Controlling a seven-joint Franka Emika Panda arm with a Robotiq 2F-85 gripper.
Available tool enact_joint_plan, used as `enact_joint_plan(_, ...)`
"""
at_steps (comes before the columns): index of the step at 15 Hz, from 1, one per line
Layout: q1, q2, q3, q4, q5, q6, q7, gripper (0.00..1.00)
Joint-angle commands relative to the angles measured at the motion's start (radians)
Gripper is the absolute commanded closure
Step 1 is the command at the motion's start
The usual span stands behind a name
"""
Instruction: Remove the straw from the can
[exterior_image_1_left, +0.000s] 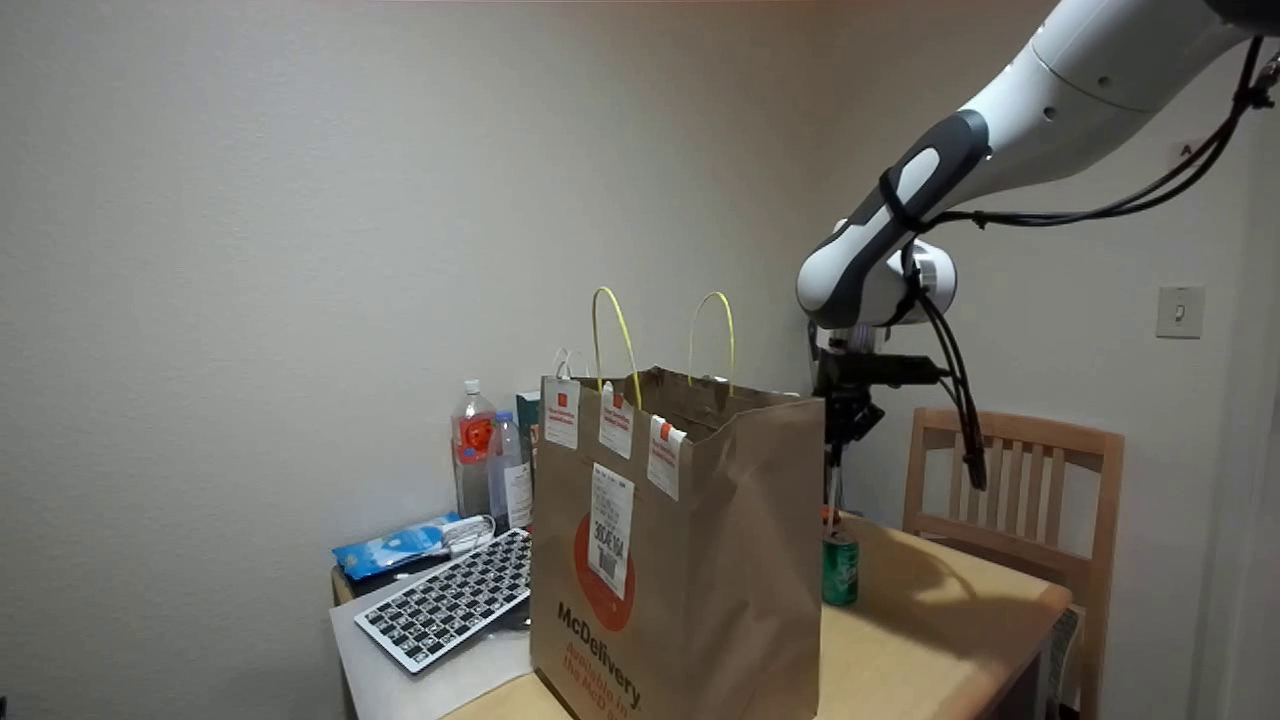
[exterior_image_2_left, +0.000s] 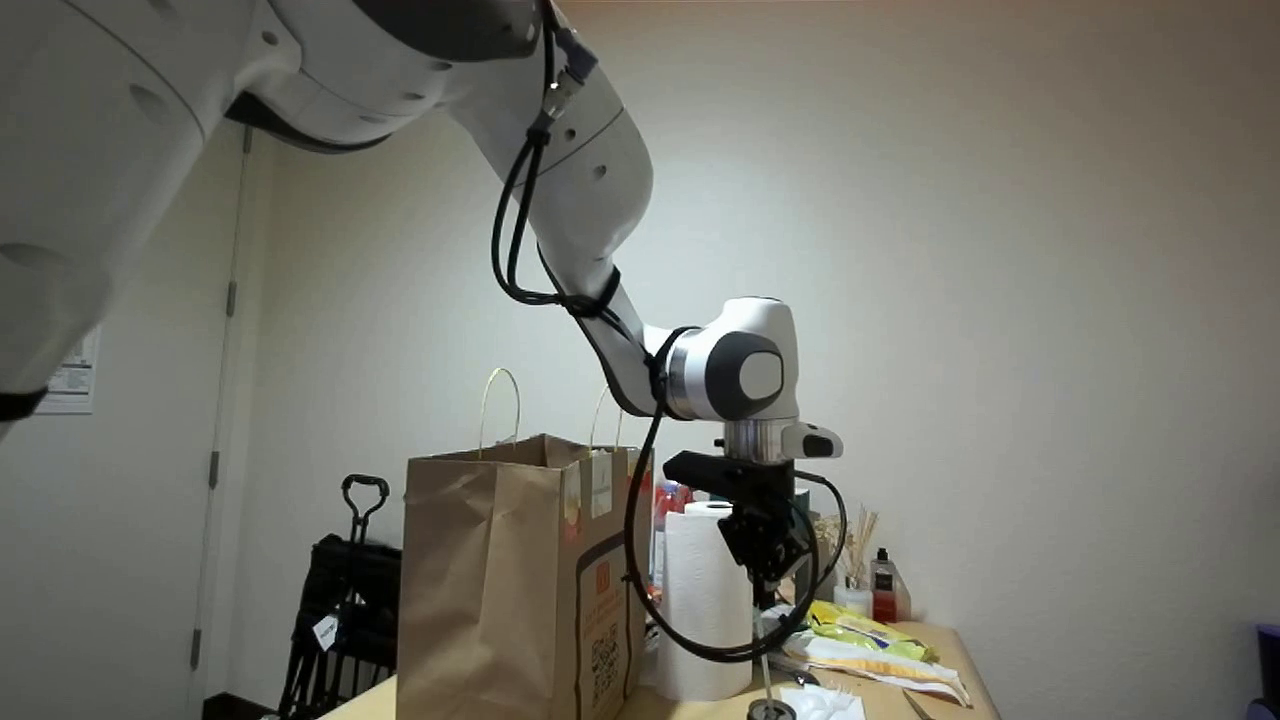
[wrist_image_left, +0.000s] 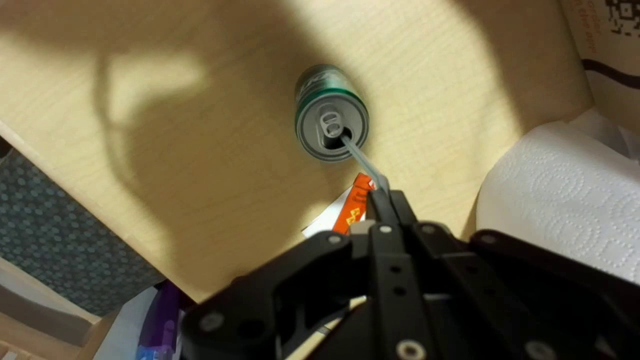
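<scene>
The green can (wrist_image_left: 332, 120) stands upright on the table in the wrist view, its top facing the camera. It also shows beside the paper bag in an exterior view (exterior_image_1_left: 841, 572), and only its top shows at the bottom edge of an exterior view (exterior_image_2_left: 771, 709). The pale thin straw (wrist_image_left: 361, 159) runs from the can's mouth up to my fingertips; its lower end enters the opening and is hidden inside. My gripper (wrist_image_left: 391, 197) is shut on the straw's upper part, above the can. In an exterior view the gripper (exterior_image_2_left: 764, 595) points down with the straw (exterior_image_2_left: 766, 675) below it.
A tall brown paper bag (exterior_image_1_left: 680, 560) stands close beside the can. A paper towel roll (wrist_image_left: 565, 195) and a red-and-white packet (wrist_image_left: 352, 205) are near the gripper. A keyboard (exterior_image_1_left: 450, 600), bottles (exterior_image_1_left: 473, 450) and a wooden chair (exterior_image_1_left: 1020, 480) are around the table.
</scene>
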Motion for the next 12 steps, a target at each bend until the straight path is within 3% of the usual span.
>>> enact_joint_plan(1,0.013,-0.067,-0.006,-0.047,-0.024,0.004,0.040,1.00)
enact_joint_plan(12,0.024,-0.192,-0.006,-0.112,-0.073,-0.005,0.110,1.00)
